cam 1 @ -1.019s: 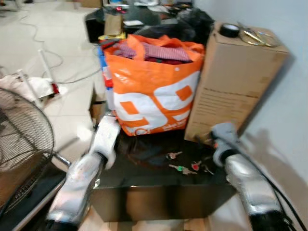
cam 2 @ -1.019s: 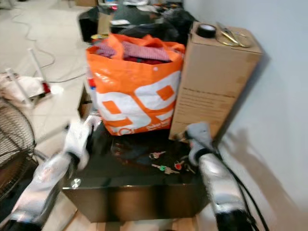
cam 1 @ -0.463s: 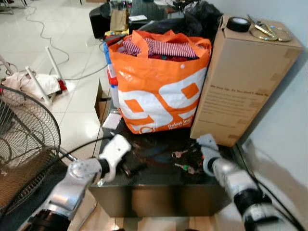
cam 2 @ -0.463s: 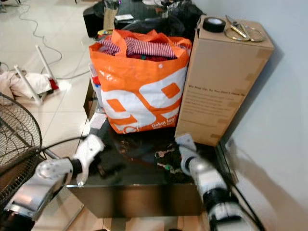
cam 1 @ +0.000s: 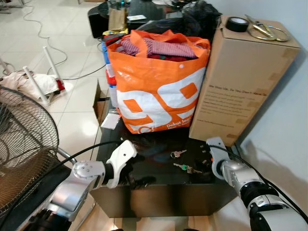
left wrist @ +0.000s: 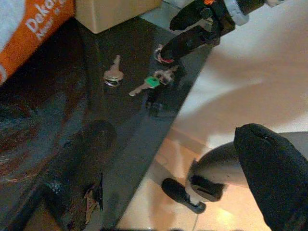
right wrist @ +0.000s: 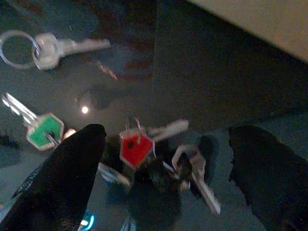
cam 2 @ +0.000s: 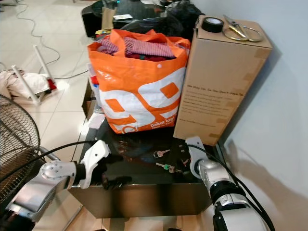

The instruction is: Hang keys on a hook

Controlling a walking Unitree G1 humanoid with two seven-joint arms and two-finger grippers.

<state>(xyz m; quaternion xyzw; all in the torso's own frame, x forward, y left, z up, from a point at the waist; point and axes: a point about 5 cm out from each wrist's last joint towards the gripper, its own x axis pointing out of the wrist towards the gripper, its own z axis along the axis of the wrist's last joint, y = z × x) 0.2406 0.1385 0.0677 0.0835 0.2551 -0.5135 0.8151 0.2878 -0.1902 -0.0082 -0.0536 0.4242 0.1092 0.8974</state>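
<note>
several keys (cam 1: 185, 167) on glossy black table (cam 1: 159, 179), tiled floor (cam 1: 72, 91)

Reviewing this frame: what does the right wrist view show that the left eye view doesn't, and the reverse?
Right wrist view alone: the red-capped key on its ring, lying between the right gripper's open black fingers, clear enough to tell cap from blade.

Left eye view alone: the orange bag, the cardboard box, the fan, and the left gripper at the table's near edge.

Both: the green-capped key, the plain silver key, and the dark glossy table.
</note>
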